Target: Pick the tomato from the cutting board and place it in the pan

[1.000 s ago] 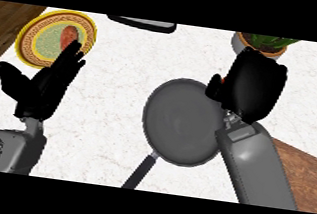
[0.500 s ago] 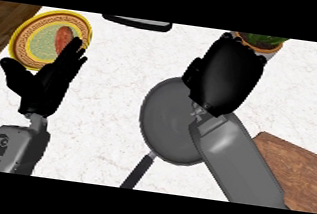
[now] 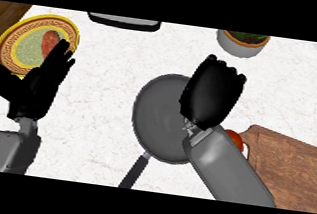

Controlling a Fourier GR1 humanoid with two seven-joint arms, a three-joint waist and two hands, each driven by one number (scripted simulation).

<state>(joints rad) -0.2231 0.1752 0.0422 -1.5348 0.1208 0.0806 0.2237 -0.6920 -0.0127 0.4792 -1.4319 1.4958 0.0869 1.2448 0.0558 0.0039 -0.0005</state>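
The red tomato [image 3: 235, 138] lies at the left edge of the wooden cutting board [image 3: 295, 167], partly hidden behind my right forearm. Left of the board is the grey pan [image 3: 158, 121], its black handle pointing toward the lower edge. My right hand [image 3: 211, 93] hovers above the pan's right side with its back to the view, fingers relaxed and holding nothing. It is up and left of the tomato, apart from it. My left hand [image 3: 38, 83] rests open at the left, fingers up.
A yellow-rimmed plate [image 3: 13, 42] with a red item on it lies at the far left, partly behind my left hand. A potted plant [image 3: 243, 42] stands at the back right. A dark flat object [image 3: 124, 21] sits at the back edge.
My right hand has swung left from near the potted plant to above the pan. The tomato has come into view at the right. The left hand has barely moved.
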